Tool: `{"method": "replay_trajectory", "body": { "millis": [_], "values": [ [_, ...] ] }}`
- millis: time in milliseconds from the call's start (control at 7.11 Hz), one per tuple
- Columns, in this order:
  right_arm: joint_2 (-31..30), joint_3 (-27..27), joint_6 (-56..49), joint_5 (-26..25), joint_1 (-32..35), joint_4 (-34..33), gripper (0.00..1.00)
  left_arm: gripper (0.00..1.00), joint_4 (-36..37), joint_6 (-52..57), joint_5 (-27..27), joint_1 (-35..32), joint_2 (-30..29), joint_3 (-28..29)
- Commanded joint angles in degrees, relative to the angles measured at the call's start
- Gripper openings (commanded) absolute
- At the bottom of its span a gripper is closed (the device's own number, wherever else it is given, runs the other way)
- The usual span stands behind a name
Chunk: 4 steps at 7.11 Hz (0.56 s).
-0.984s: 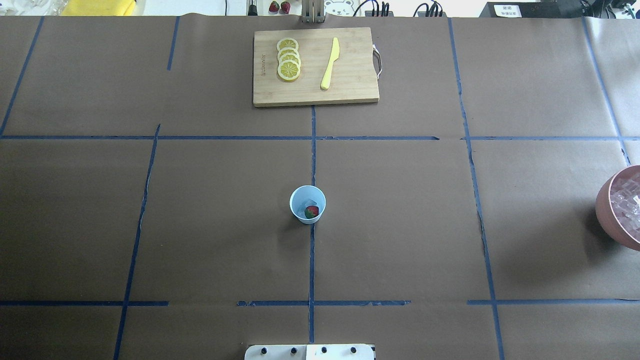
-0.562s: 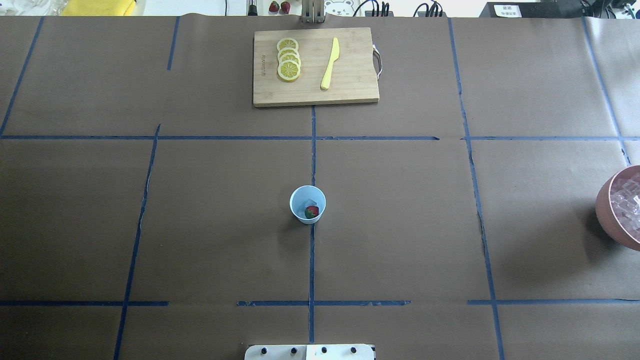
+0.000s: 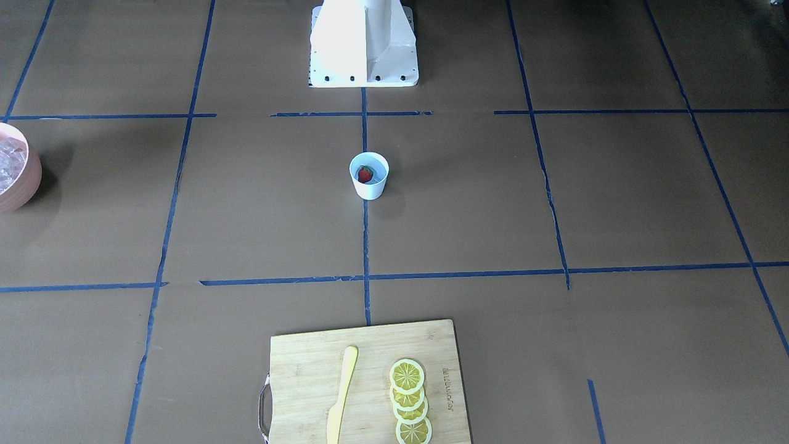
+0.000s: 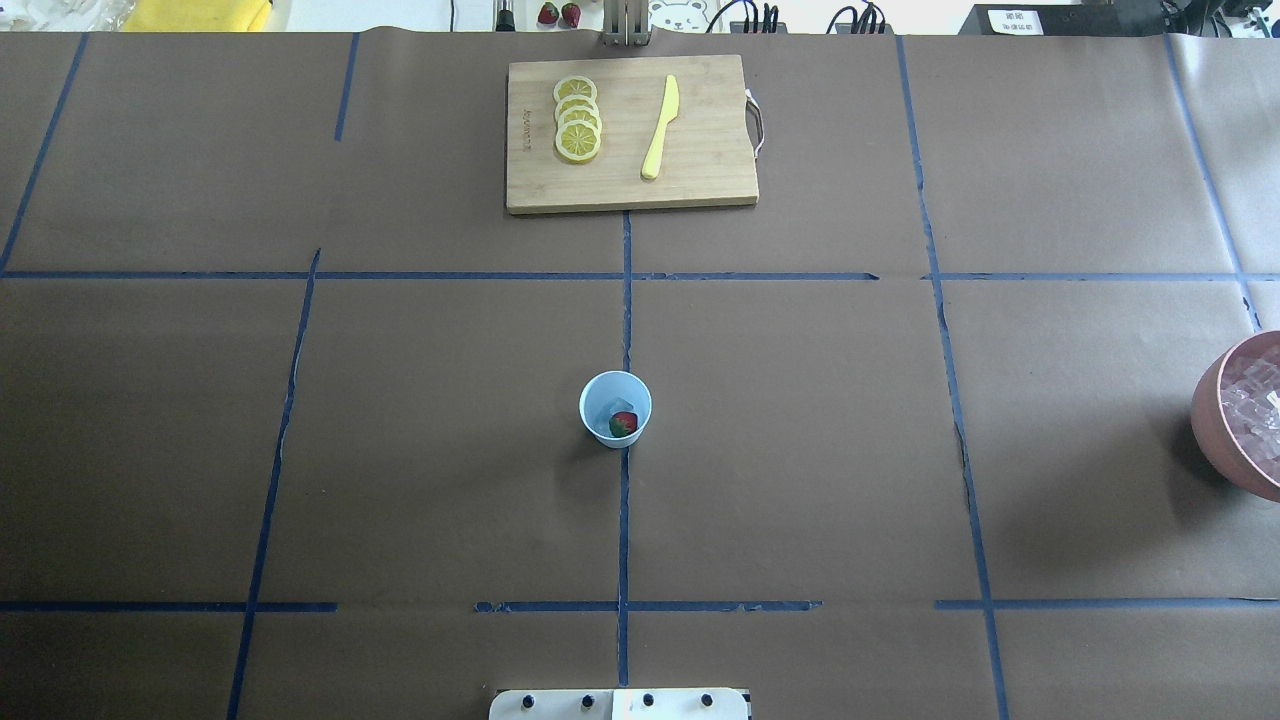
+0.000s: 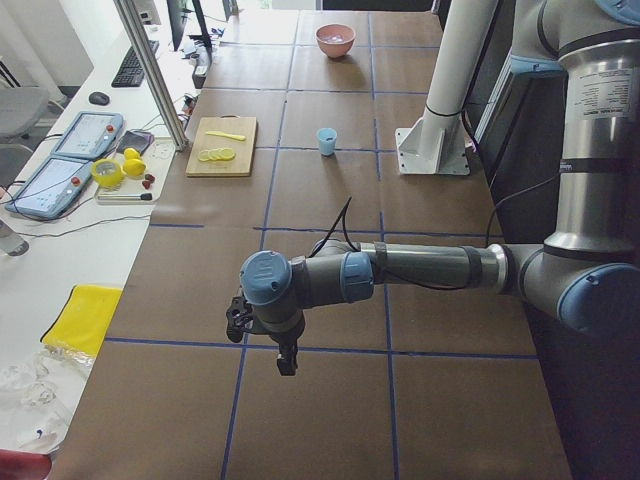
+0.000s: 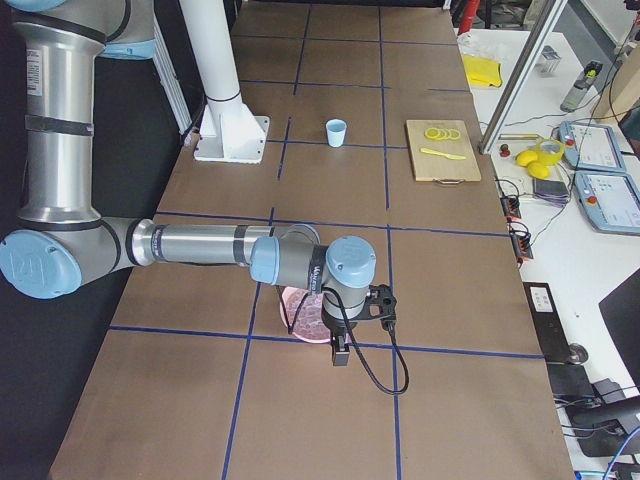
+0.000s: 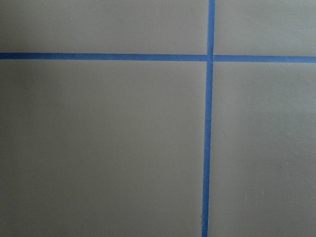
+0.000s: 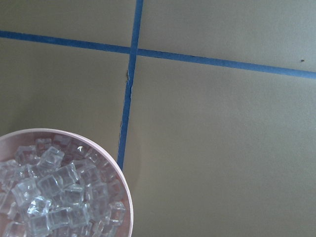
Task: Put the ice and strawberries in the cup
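Centrally, in the front-facing view, the cup [image 3: 370, 179] stands upright on a blue tape line [image 3: 365, 246], mouth up and long axis vertical, below the robot's base [image 3: 363, 58]. The strawberry [image 3: 365, 174] lies inside it. At the left edge sits the pink bowl [image 3: 24, 185] heaped with ice [image 3: 7, 161]. At the bottom a cutting board [image 3: 302, 370] carries a yellow knife [image 3: 341, 394] and lemon slices [image 3: 410, 401]. No gripper appears.

Overhead view: the cup is at mid-frame. The berry rests against its lower right wall, green cap toward lower left, with one pale ice cube [image 4: 624, 405] just above it. The bowl is at the right edge, well apart.

Left side view: the left gripper [image 5: 287, 362] hangs at lower centre, pointing down over the table [image 5: 330, 420]. The cup stands at upper centre, well apart from it. How far its jaws are spread cannot be told.

Right side view: the right gripper [image 6: 340, 355] hangs at lower centre, over the bowl's near rim. The cup is far up the frame. Its jaw spread cannot be told either.

Left wrist view: bare table and crossing tape only.

Right wrist view: the bowl of ice fills the lower left corner.
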Motion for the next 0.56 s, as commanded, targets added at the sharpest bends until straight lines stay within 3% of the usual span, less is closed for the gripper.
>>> {"method": "replay_trajectory", "body": {
  "millis": [0,281,422],
  "values": [
    [-0.45,-0.05,0.12,-0.15,-1.17,0.23,1.0,1.0,-8.86,0.2,-0.05,0.95,3.35,0.56],
    [-0.44,-1.01,0.04,-0.06,-1.7,0.23,1.0,1.0,-18.2,0.2,-0.06,1.31,6.79,0.65],
    [-0.45,-1.11,0.04,-0.06,-1.79,0.4,1.0,1.0,-18.24,0.2,-0.14,1.57,6.89,0.56]
  ]
}}
